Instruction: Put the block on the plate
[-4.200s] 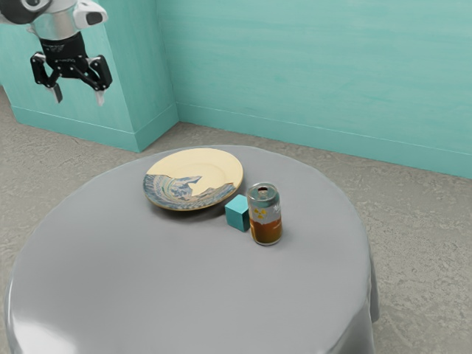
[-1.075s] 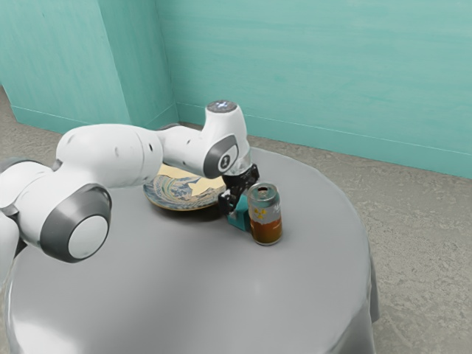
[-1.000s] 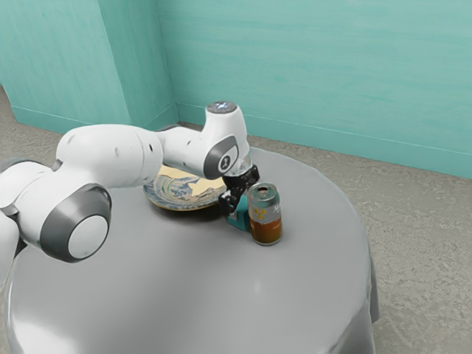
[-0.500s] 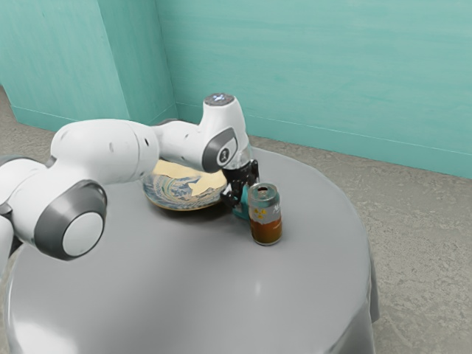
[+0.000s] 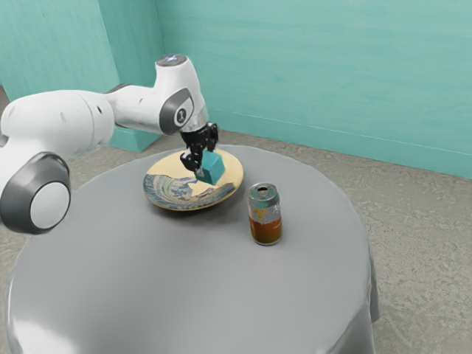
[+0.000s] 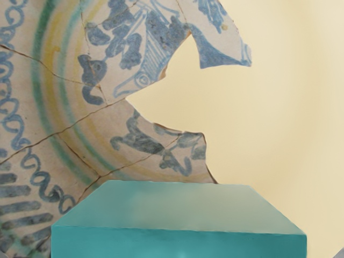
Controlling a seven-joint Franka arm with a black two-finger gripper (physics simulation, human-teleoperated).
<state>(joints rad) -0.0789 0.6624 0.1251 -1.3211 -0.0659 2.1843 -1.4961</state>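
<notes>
From where I stand, the black gripper has the teal block grasped between its fingers, above the plate. I can't tell whether the block's underside touches it. The plate lies on the round grey surface, plain cream over one part and blue-patterned over the other, with crack lines running through the pattern. The drink can stands upright on that surface, apart from the plate and toward the exterior view's right. The white arm reaches in from the exterior view's left.
</notes>
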